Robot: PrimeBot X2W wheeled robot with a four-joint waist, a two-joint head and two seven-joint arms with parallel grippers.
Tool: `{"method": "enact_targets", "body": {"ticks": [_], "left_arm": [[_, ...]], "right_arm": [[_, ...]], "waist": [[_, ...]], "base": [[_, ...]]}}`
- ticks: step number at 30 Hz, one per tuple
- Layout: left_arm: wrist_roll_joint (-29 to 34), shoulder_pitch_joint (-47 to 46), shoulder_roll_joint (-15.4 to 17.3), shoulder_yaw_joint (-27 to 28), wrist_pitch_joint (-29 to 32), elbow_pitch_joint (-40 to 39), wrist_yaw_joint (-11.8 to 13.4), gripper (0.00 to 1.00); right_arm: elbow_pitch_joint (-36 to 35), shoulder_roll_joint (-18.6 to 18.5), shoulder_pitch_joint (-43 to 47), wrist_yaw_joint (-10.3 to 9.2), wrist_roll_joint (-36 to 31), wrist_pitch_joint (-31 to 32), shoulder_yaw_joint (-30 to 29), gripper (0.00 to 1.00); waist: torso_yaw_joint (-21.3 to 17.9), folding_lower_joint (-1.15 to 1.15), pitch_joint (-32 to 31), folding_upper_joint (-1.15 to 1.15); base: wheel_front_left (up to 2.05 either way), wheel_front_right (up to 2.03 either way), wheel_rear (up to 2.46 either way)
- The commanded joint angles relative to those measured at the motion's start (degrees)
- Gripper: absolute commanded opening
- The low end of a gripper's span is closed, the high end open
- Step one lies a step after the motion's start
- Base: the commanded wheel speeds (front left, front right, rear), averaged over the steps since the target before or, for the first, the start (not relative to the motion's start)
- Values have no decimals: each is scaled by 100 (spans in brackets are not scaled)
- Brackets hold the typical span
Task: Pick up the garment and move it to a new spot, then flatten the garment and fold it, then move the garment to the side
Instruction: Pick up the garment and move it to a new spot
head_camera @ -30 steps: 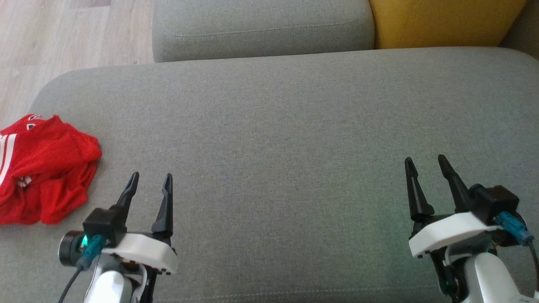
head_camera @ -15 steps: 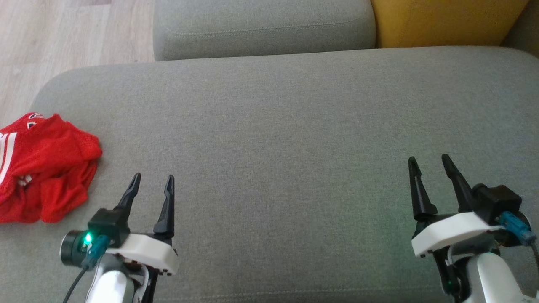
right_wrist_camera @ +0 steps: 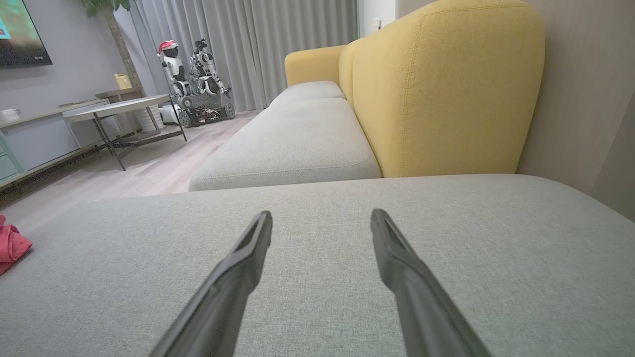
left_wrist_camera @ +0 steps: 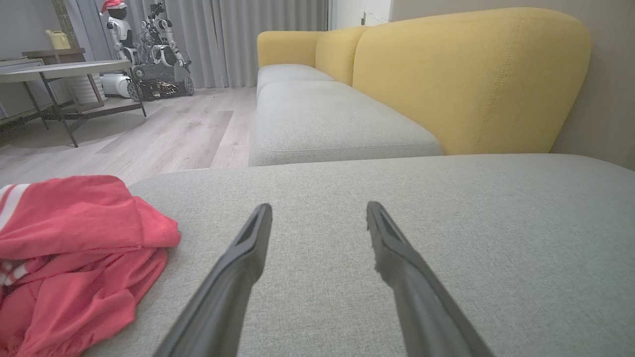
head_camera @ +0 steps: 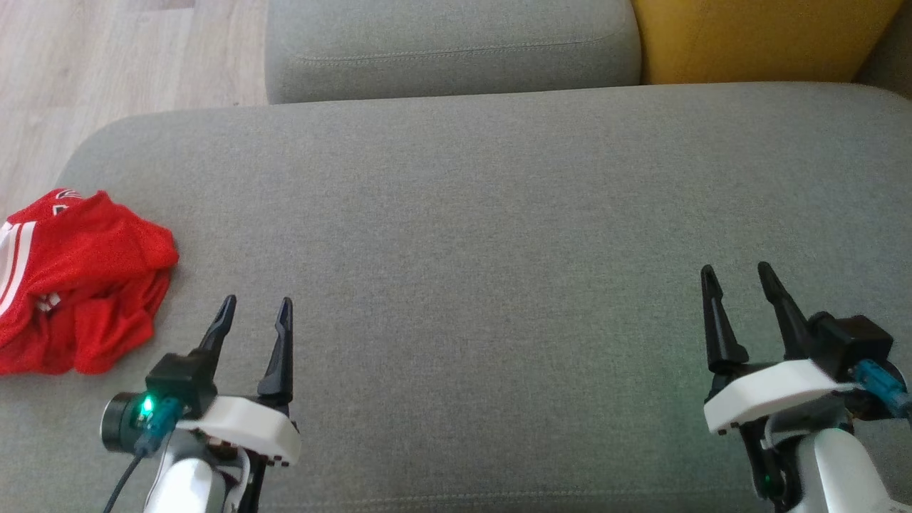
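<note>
The red garment (head_camera: 78, 281) lies in a crumpled heap at the left end of the big grey cushion (head_camera: 463, 214), close to its rounded corner. Part of it runs off the edge of the head view. The left gripper (head_camera: 257, 301) hovers above the cushion's front edge near the heap, its fingers parted all the way and holding nothing. The right gripper (head_camera: 735, 268) hangs over the same front edge toward the cushion's right end, well apart from the cloth, jaws likewise parted and empty.

To my eye the pickup has not begun. The left arm is the one for it. It should swing toward the cushion's left end, come down on a raised fold rather than a flat patch, and pinch few layers so the cloth hangs free when lifted. The bare middle of the cushion looks the sensible new spot, within reach of both arms.

The garment shows white stripes along one edge and a small white mark near its far side, too small to read. I can make out no brand or words.
</note>
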Motion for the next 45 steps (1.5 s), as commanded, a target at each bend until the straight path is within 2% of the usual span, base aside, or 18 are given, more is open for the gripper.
{"method": "enact_targets", "body": {"ticks": [1,6,10,23,28,33,45], "left_arm": [[-40,-376,66,213,-70,-150,-2,100],[-29,-392,65,220,-70,-146,16,100],[-24,-438,58,233,-70,-152,36,100],[-9,-477,151,354,-70,-224,60,100],[-12,-408,222,463,-70,-264,92,100],[-18,-369,241,488,-70,-255,71,100],[-31,-390,189,519,-70,-281,72,100]], "right_arm": [[-187,-15,-199,-4,-17,-31,101,100],[-226,-15,-144,-4,-40,-4,10,100],[-310,-15,-133,-4,-100,60,-1,100],[-586,-15,-114,-4,-178,271,289,100],[-586,-15,-137,-4,-203,299,414,100],[-561,-15,-148,-4,-193,298,437,100],[-490,-15,-158,-4,-167,282,412,100]], "waist": [[10,0,-2,0],[109,0,-11,0],[353,0,-20,0],[1787,0,16,0],[2154,0,7,0],[2341,0,-16,0],[2388,0,-11,0]], "base": [[0,0,0],[0,0,0],[0,0,0],[0,0,0],[0,0,0],[0,0,0],[0,0,0]]}}
